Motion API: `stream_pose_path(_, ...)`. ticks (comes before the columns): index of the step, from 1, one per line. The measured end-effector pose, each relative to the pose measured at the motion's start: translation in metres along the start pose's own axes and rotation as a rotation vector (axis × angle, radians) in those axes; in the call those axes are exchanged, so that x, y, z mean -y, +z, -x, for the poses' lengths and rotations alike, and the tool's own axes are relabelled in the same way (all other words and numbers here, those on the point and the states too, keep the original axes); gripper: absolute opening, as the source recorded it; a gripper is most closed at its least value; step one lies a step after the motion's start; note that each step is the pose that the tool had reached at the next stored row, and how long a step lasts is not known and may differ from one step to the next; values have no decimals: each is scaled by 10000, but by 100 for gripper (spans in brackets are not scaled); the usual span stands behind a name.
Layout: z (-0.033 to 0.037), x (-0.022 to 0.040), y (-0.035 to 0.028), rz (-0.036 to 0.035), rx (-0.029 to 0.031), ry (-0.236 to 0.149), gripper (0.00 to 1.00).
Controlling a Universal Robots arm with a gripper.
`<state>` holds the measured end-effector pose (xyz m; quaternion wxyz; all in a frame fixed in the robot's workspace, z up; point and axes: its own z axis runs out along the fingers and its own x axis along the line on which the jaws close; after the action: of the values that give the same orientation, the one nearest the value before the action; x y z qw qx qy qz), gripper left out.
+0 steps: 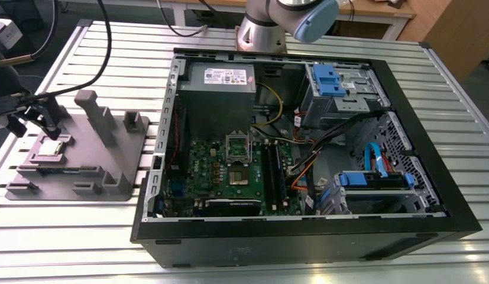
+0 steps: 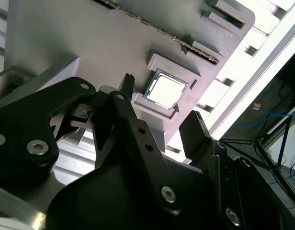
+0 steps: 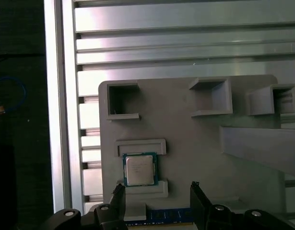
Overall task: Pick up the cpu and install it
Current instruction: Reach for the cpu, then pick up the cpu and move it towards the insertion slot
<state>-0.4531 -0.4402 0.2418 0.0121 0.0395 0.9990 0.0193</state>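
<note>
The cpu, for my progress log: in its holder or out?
In: the cpu lies flat in its grey holder, the open gripper not gripping it.

Your gripper hangs with its fingers spread.
You see the gripper at the exterior view's left, well apart from the arm base; its two black fingers point downward and hold nothing.

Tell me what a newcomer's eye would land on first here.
The open computer case dominates the exterior view's middle and right, its green motherboard exposed. On the exterior view's left, a grey holder block carries the cpu, with the open pincer poised over it.
</note>
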Motion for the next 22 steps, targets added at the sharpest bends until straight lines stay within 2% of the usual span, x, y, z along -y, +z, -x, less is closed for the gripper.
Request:
stream_pose_path(5,-3,-23,15,0,1,1,65)
stream_pose_path(9,-10,-63,78,0,0,1,65)
stream_pose_path(22,-10,-64,82,6,0,1,65)
